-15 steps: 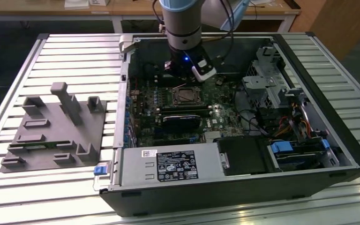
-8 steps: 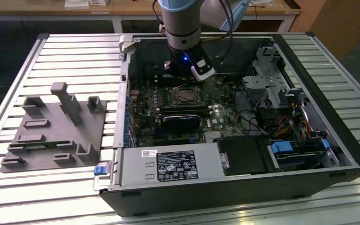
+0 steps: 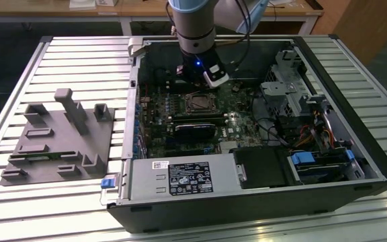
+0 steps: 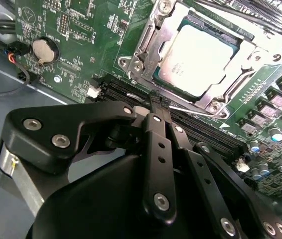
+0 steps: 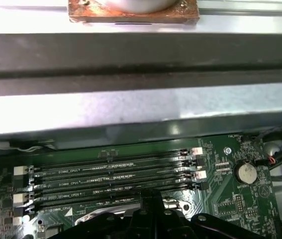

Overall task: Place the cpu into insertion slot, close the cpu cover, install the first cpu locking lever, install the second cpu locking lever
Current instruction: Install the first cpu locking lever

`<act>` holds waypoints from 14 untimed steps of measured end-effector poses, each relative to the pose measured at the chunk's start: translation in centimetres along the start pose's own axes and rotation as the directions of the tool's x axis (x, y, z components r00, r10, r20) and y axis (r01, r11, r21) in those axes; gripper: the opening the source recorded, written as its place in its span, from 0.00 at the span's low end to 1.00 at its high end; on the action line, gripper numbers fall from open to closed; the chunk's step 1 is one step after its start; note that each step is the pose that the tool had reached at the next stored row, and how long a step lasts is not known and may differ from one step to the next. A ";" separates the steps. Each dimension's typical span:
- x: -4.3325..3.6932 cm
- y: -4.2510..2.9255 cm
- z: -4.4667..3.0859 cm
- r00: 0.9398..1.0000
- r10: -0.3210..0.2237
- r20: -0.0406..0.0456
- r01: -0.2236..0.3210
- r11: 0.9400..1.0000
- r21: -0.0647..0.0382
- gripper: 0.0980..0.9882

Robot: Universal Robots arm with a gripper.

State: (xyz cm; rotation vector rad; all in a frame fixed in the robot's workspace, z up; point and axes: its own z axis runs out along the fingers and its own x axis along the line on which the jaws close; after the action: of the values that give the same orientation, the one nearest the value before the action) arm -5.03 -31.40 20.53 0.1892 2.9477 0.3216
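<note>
The cpu (image 4: 198, 55), a silver-grey square chip, lies in the insertion slot (image 3: 199, 103) on the green board. The cpu cover (image 4: 147, 44), a silvery metal frame, lies flat around it. A thin silvery locking lever (image 4: 190, 110) runs along the socket's edge beside the long black memory slots. My gripper (image 4: 155, 99) is shut, its black fingertips pressed together at the end of that lever; I cannot tell whether they pinch it. In the exterior view the gripper (image 3: 195, 83) hangs just behind the socket. Its dark fingers (image 5: 153, 209) also reach over the memory slots.
The open computer case (image 3: 328, 65) lies on a slatted metal table. A silver-grey power supply (image 3: 180, 179) fills its front, and drive bays and cables (image 3: 301, 106) its right. A grey fixture plate (image 3: 59, 141) lies at the exterior view's left. A coin battery (image 4: 44, 50) sits near the memory slots (image 5: 111, 177).
</note>
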 end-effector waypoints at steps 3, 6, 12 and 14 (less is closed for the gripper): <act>0.07 0.15 0.09 1.000 0.013 0.003 -0.013 1.000 0.002 0.01; 0.16 0.30 0.17 1.000 0.026 0.006 -0.026 1.000 0.004 0.01; 0.44 0.63 0.32 0.999 0.052 0.012 -0.052 0.999 0.008 0.01; 0.55 0.72 0.36 0.998 0.059 0.014 -0.059 0.998 0.009 0.01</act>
State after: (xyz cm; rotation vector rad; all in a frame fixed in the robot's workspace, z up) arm -5.43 -30.55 20.26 0.2790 2.9349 0.3125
